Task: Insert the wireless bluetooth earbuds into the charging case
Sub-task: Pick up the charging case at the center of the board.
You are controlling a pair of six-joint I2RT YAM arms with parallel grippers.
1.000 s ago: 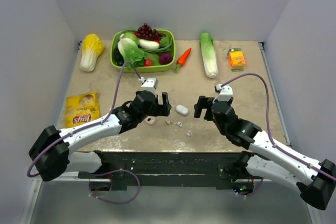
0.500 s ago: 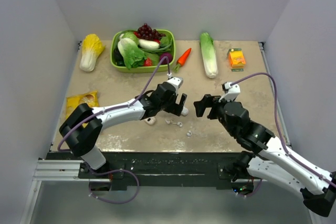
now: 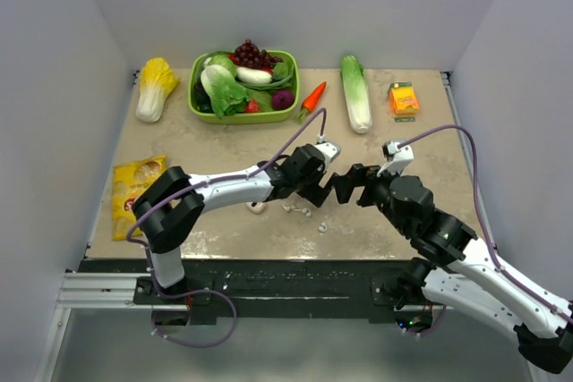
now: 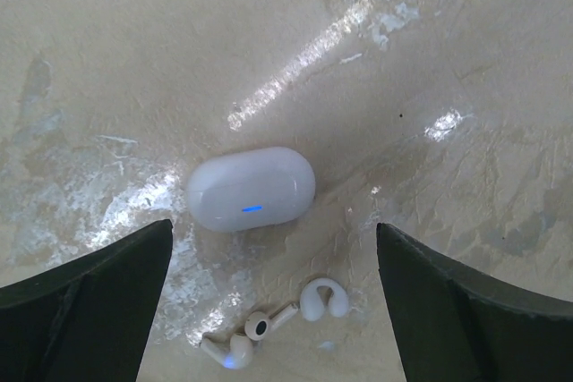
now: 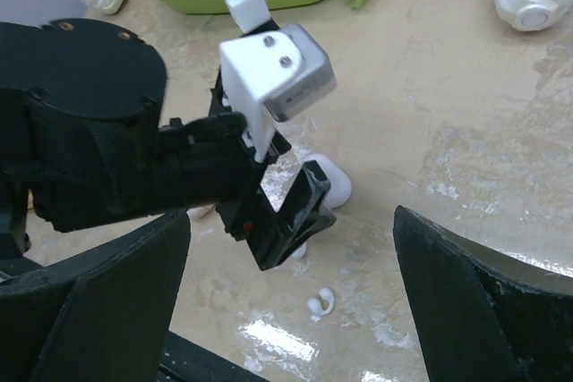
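The charging case (image 4: 251, 190), a shut white pebble with a blue light, lies on the table just beyond my left gripper (image 4: 274, 224), whose jaws are open and empty. Two stemmed earbuds (image 4: 269, 322) lie close together nearer the camera, beside a C-shaped white piece (image 4: 324, 300). From above, the left gripper (image 3: 315, 187) covers the case and the earbuds (image 3: 299, 210) lie just in front of it. My right gripper (image 3: 345, 187) is open and faces the left one from the right. In the right wrist view the case (image 5: 336, 181) peeks out behind a left finger, and a C-shaped piece (image 5: 320, 303) lies nearer.
A green basket (image 3: 242, 117) of vegetables stands at the back. Beside it are a yellow cabbage (image 3: 154, 87), a carrot (image 3: 312, 97), a long green cabbage (image 3: 356, 94) and an orange box (image 3: 404, 98). A chip bag (image 3: 134, 190) lies left. A small white piece (image 3: 256, 207) sits under the left arm.
My left arm has stretched rightward to the table's centre and its gripper now hangs over the case. The right gripper has risen a little. Both stayed open.
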